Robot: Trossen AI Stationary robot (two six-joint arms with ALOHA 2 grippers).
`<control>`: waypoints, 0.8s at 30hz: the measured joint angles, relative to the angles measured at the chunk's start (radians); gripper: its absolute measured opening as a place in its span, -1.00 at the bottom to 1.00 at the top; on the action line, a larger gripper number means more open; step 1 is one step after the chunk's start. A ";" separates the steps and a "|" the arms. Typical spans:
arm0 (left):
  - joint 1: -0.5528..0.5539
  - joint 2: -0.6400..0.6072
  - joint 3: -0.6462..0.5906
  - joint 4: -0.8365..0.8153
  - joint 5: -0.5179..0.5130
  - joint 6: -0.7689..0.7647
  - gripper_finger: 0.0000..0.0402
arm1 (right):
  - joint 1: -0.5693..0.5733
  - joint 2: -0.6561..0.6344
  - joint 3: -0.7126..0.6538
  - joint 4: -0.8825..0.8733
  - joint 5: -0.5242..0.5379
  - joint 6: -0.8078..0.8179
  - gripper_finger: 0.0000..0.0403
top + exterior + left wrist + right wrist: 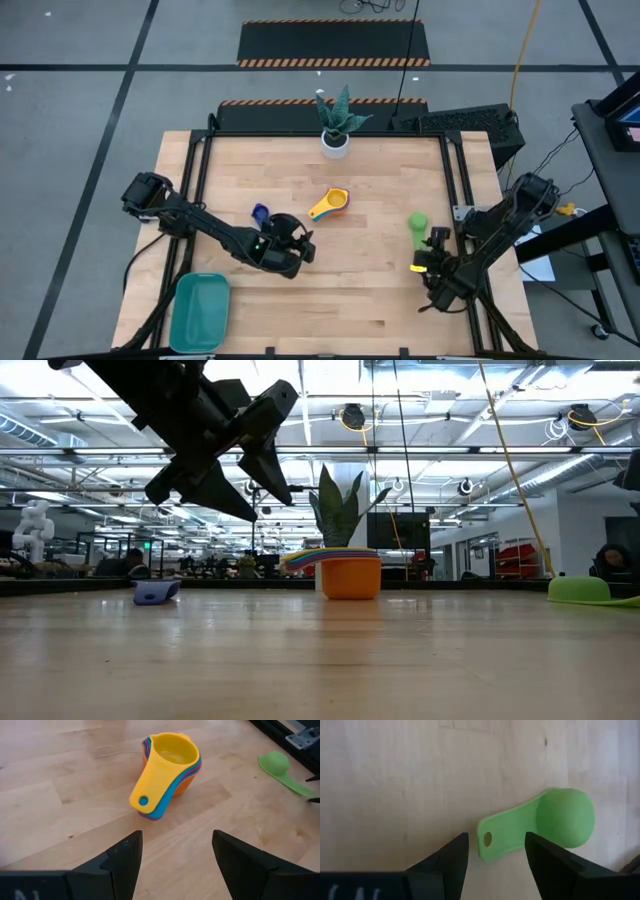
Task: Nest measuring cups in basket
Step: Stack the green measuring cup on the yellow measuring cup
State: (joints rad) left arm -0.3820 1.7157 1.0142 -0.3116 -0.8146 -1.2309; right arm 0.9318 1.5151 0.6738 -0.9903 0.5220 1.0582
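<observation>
A nested stack of measuring cups (pixel 330 203), yellow on top with orange, red and blue beneath, stands on the table (pixel 167 767) (pixel 350 575). A navy cup (pixel 261 213) (pixel 157 592) lies alone to its left. A green cup (pixel 418 222) (pixel 565 817) lies rim-down, its handle (pixel 505 832) toward my right gripper. My left gripper (pixel 305 245) (pixel 177 850) (pixel 265 500) hangs open above the table, near-left of the stack. My right gripper (pixel 430 243) (pixel 496 852) is open just short of the green handle. The teal basket (pixel 200 312) sits at the near left corner.
A white pot with a green plant (pixel 335 140) stands at the far edge, middle. Black frame rails (pixel 455 170) run along the table's sides. Bare wood (pixel 350 300) lies between the basket and the right arm.
</observation>
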 joint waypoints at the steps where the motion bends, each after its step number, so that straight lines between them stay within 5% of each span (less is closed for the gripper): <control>1: 0.000 0.000 0.000 0.000 0.000 0.003 0.21 | 0.000 0.004 -0.005 0.007 0.001 -0.003 -0.07; 8: 0.002 0.000 0.000 0.000 -0.006 0.018 0.21 | 0.000 0.005 -0.031 0.028 0.017 0.012 -0.15; 19: 0.002 0.000 0.000 0.011 -0.009 0.026 0.21 | 0.000 0.007 -0.033 0.060 0.001 0.002 -0.92; 24: 0.002 0.000 0.000 0.088 -0.009 0.104 0.21 | -0.001 0.004 -0.005 0.049 0.011 0.023 -0.93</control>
State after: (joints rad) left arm -0.3801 1.7153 1.0142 -0.2239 -0.8237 -1.1271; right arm 0.9310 1.5192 0.6684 -0.9411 0.5327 1.0812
